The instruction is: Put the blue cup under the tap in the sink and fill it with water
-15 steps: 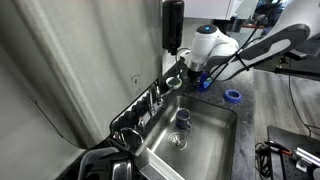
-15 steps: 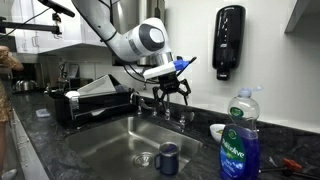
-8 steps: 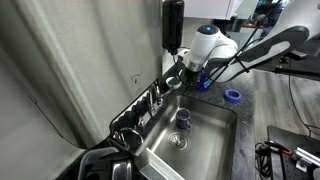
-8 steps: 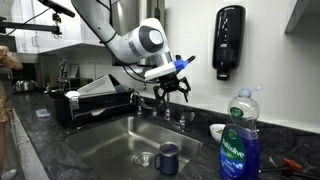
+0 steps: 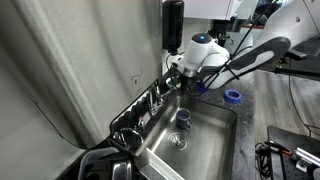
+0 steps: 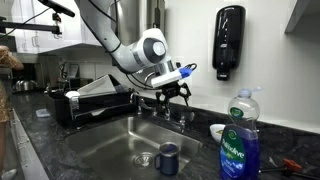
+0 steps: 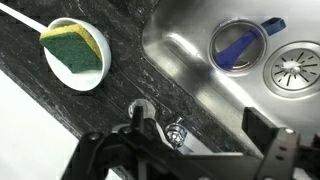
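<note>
The blue cup (image 5: 182, 118) stands upright in the sink (image 5: 215, 130), beside the round drain (image 5: 179, 141). It also shows in the other exterior view (image 6: 168, 157) and in the wrist view (image 7: 238, 45), where its inside looks paler. The chrome tap (image 6: 163, 108) sits on the counter at the basin's back edge. My gripper (image 6: 172, 94) hovers open just above the tap, apart from the cup. In the wrist view the two fingers (image 7: 180, 150) straddle the tap's small metal handle (image 7: 177, 130). The gripper holds nothing.
A white dish with a yellow-green sponge (image 7: 75, 50) sits on the dark counter beside the tap. A dish soap bottle (image 6: 240, 140) stands at the front. A black soap dispenser (image 6: 228, 40) hangs on the wall. A blue tape ring (image 5: 232, 96) lies on the counter.
My gripper has sunk a little toward the tap and the arm has shifted slightly. The blue cup has not moved.
</note>
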